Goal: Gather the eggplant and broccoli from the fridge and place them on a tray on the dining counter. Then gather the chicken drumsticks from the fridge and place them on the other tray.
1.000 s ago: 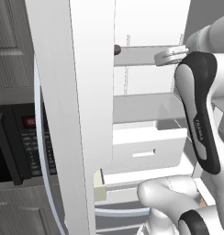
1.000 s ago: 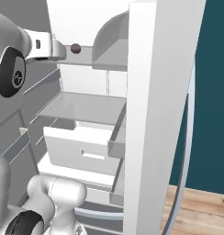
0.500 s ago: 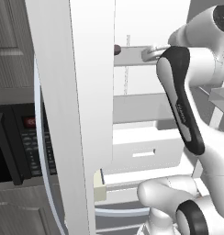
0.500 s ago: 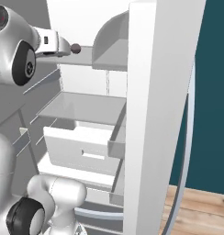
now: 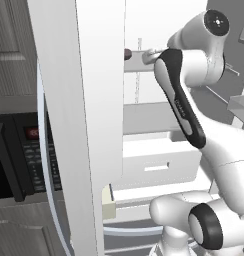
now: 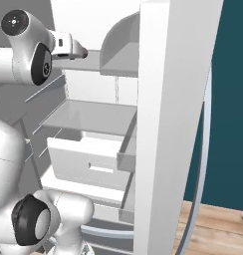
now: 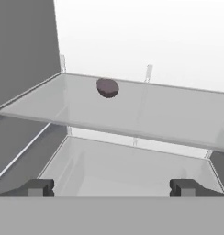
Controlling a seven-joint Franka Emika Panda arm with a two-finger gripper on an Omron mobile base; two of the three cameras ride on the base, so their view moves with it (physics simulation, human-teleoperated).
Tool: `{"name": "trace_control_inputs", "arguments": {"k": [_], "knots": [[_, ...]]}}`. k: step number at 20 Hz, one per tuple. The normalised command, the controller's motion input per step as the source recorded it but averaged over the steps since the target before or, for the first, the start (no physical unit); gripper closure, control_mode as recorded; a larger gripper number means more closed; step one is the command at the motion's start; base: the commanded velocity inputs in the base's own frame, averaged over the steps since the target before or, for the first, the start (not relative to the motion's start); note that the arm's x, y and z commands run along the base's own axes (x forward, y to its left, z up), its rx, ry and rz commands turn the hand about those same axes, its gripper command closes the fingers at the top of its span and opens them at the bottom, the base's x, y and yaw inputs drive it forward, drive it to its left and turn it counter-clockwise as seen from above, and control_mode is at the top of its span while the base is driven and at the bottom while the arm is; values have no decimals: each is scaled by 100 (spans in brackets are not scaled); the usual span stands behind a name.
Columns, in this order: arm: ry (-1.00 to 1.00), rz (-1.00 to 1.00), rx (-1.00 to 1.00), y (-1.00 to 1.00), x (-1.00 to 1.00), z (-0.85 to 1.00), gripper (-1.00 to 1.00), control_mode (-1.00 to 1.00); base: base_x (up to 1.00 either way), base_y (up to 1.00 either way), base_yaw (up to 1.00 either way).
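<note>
Ahead of the wide-open, empty fingers (image 7: pixel 112 187), the dark eggplant (image 7: pixel 107 87) lies well apart on the upper glass shelf (image 7: pixel 146 112), toward its back. Below sits a white drawer (image 6: pixel 88 164); the fridge door (image 5: pixel 76 125) stands open alongside.

Eggplant (image 5: pixel 128 54) half hidden behind fridge door (image 5: pixel 89 115)

1. The eggplant (image 7: pixel 107 87) is dark purple-brown.
2. The fridge shelf (image 7: pixel 132 110) is translucent pale grey.
3. The fridge door (image 5: pixel 79 100) is plain white.
4. The microwave (image 5: pixel 19 160) is black, with a red display.
5. The wall (image 6: pixel 228 99) is dark teal.
</note>
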Motion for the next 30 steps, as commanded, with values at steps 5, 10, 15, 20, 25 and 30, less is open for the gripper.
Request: {"name": "trace_control_inputs", "arguments": {"k": [5,10,15,20,25,30], "knots": [[0,0,0,12,62,-7,-100,-100,0,0,0],[1,1,0,15,58,-6,-100,-100,0,0,0],[5,1,0,14,60,-2,-100,-100,0,0,0],[5,1,0,9,60,-7,-100,-100,0,0,0],[5,1,0,7,59,-7,-100,-100,0,0,0],[3,0,0,7,53,-9,-100,-100,0,0,0]]}}
